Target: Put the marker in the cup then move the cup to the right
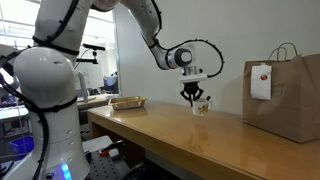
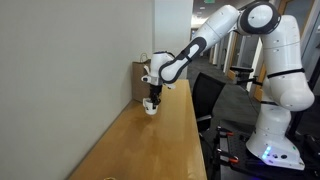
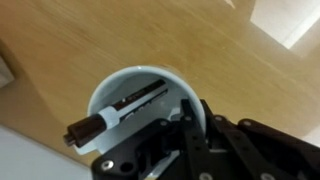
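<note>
A long wooden table (image 1: 150, 125) stands against a pale wall (image 1: 235, 35) in a cluttered lab room. At the left is the white Panda arm (image 1: 50, 80), then a shallow tan tray (image 1: 128, 102). The gripper (image 1: 193, 96) holds the small white cup (image 1: 201, 108). A brown paper bag (image 1: 290, 95) stands well apart at the right. In the wrist view, the marker (image 3: 120, 108) lies tilted inside the cup, its dark cap over the rim. The fingers pinch the rim.

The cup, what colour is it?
The cup is white, best seen in the wrist view, with the marker in it.
</note>
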